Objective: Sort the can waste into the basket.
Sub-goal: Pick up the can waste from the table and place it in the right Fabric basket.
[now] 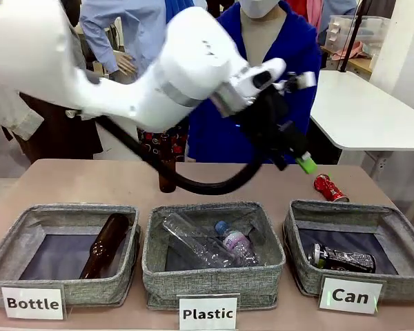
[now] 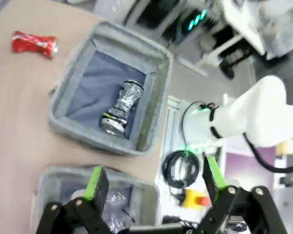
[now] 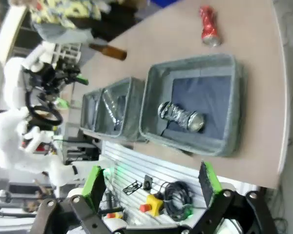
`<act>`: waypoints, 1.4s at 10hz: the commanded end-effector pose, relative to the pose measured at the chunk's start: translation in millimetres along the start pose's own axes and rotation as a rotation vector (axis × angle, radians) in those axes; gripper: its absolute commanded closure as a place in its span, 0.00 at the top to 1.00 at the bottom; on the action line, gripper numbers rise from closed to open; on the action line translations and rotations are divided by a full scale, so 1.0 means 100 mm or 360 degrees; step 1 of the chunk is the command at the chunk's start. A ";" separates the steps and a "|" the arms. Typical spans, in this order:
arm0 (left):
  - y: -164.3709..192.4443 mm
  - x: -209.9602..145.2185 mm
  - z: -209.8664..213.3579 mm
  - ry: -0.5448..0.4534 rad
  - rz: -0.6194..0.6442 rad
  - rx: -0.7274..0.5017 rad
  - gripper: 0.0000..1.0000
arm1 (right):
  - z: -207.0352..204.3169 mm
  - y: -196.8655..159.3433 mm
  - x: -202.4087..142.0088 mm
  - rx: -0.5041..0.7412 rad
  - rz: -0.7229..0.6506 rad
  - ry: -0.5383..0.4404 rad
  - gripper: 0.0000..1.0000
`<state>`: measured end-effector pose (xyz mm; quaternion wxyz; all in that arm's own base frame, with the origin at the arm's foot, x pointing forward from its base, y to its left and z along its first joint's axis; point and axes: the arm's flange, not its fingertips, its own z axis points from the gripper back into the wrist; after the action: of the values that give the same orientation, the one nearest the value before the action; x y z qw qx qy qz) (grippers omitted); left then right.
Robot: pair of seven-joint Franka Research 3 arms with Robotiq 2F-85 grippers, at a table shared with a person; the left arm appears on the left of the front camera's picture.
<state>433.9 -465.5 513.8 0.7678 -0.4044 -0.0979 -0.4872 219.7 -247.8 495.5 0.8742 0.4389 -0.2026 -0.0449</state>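
Note:
The shiny red can lies on the table just behind the grey "Can" basket. The black can with a silver end lies inside that basket. My left gripper hangs in the air above and left of the red can, reaching across from the left. In the left wrist view this gripper is open and empty, with the red can, the basket and the black can below. My right gripper is open and empty, high off the table's edge, looking at the basket, the black can and the red can.
The "Bottle" basket holds a brown glass bottle. The "Plastic" basket holds clear plastic bottles. Another brown bottle stands behind the middle basket. A person in blue is at the far side.

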 end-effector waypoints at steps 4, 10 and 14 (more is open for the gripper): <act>0.13 -2.00 1.48 -0.0468 0.0461 -0.0008 1.00 | -1.55 0.54 -0.21 0.0240 -0.0219 0.0262 1.00; 0.93 -4.41 2.76 -0.1583 0.1036 -0.0388 1.00 | -2.42 0.48 -0.12 0.0681 -0.0682 0.0324 1.00; 0.95 -4.28 2.99 -0.1390 0.1139 -0.0279 1.00 | -2.19 0.55 0.18 0.0647 -0.0699 0.0468 1.00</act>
<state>371.5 58.0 417.3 0.7267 -0.6474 -0.2294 0.0142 321.3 -54.5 424.1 0.7530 0.6453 0.0135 -0.1276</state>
